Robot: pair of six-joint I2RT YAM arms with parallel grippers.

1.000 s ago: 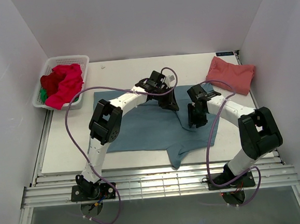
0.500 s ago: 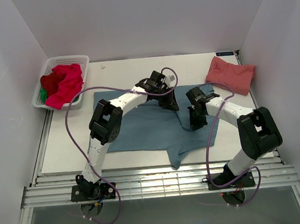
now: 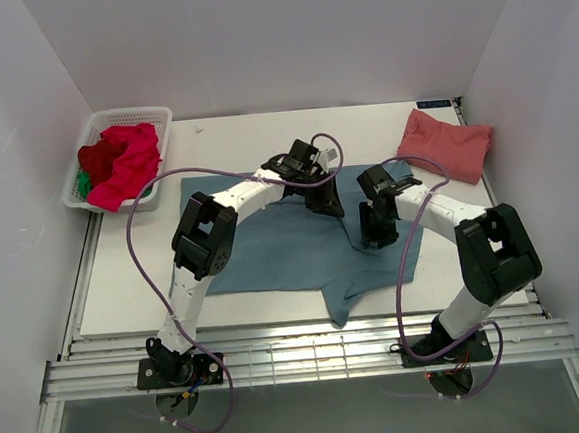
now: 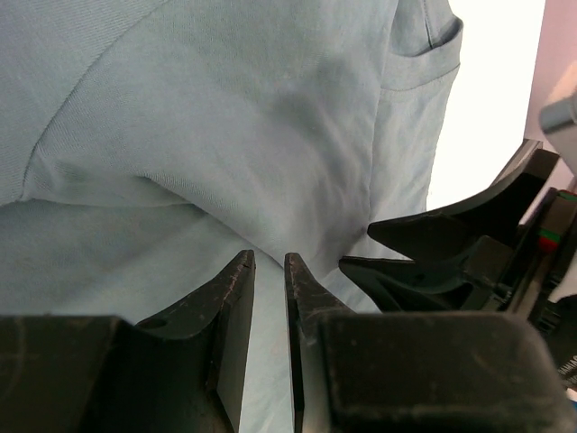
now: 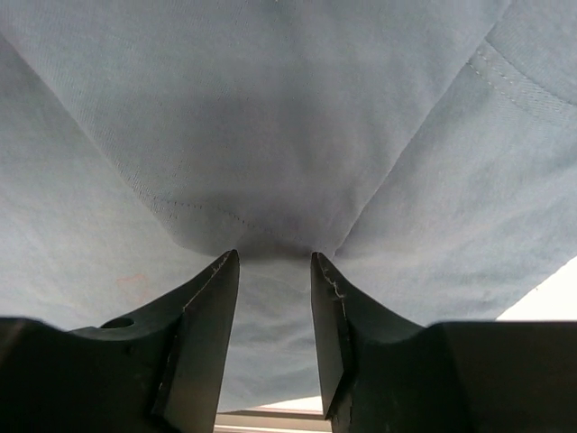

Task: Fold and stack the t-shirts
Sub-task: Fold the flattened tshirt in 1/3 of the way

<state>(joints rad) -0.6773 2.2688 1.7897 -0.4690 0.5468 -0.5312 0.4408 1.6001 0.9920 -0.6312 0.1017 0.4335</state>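
Lying spread over the middle of the surface (image 3: 263, 138), the teal shirt (image 3: 282, 242) has one sleeve trailing toward the near edge. Both arms reach over its far right part. The left end effector (image 3: 323, 202) points down at the cloth near the shirt's far edge. In the wrist view, its fingers (image 4: 236, 298) stand with only a thin slit between them, and a raised fold of teal cloth lies beyond their tips, not pinched. The right end effector (image 3: 374, 232) is just beside it, over the shirt's right side. Its fingers (image 5: 203, 316) stand part-way apart with teal cloth puckered at the tips and creases meeting there. I cannot tell whether it grips the cloth or only presses on it.

The pink shirt (image 3: 444, 144) lies folded at the far right corner, apart from the teal shirt. The basket (image 3: 131, 117) sits at the far left corner. It holds the red shirts (image 3: 125, 164) heaped up and spilling over its near rim, with a bit of green cloth (image 3: 84, 180) at its left side.
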